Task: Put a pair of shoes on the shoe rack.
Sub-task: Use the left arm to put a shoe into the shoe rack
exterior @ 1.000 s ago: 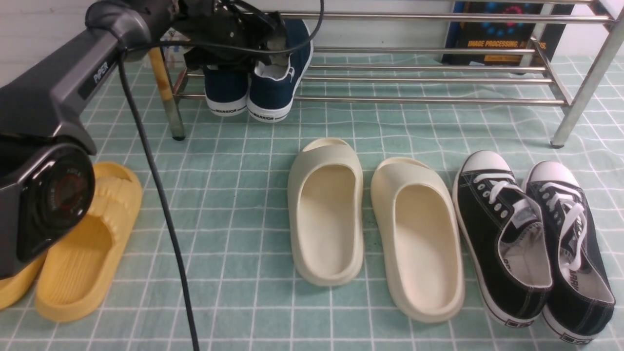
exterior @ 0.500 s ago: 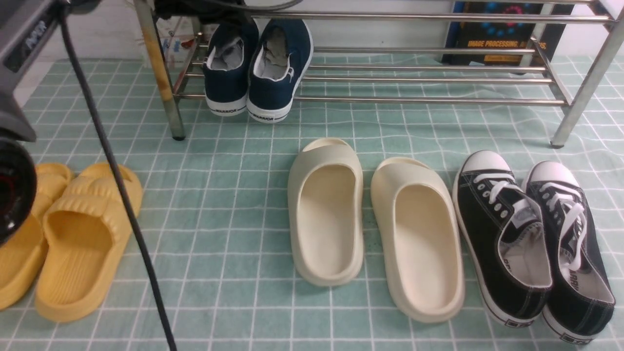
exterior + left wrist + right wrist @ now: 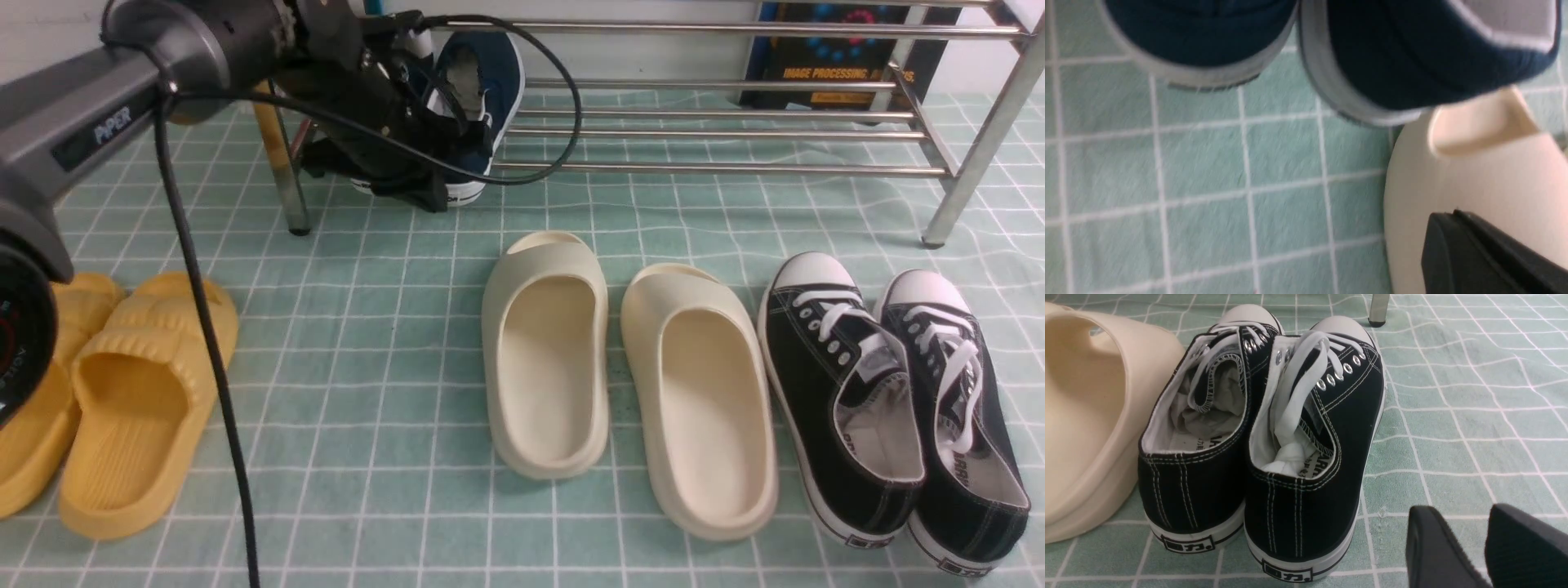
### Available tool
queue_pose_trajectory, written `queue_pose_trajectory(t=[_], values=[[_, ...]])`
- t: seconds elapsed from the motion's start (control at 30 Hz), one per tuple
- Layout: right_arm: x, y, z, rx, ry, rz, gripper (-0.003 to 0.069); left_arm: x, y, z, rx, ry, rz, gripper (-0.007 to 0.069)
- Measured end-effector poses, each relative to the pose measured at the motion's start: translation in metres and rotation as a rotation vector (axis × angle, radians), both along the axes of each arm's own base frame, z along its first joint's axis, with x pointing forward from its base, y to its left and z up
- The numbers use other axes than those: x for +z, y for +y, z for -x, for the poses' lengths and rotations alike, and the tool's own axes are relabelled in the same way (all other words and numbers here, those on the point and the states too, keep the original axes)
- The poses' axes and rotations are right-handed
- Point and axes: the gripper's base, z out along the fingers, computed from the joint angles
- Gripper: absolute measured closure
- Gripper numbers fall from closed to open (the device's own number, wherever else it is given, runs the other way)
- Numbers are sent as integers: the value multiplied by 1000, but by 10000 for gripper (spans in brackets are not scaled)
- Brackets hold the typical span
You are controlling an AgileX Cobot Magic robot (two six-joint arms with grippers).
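Front view, left gripper (image 3: 424, 193) clenched empty, just before pair of shoes (image 3: 495, 73), on shoe rack (image 3: 694, 167)

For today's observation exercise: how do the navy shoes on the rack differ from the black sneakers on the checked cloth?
The navy shoes show no laces; the black sneakers have white laces. The navy shoes sit on the shoe rack; the black sneakers lie on the cloth before it. Both are pairs with white soles, heels toward the front camera.
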Motion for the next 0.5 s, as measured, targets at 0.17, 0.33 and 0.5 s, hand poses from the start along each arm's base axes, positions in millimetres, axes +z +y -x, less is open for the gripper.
queue_pose_trajectory(t=[0.17, 0.33, 0.5], values=[[0, 0, 0, 0, 0, 0, 420, 0, 0, -15, 63, -75, 85, 638], [0, 0, 0, 0, 0, 0, 420, -3, -4, -26, 67, -83, 103, 638], [0, 0, 0, 0, 0, 0, 420, -3, -5, -31, 67, -96, 102, 638]])
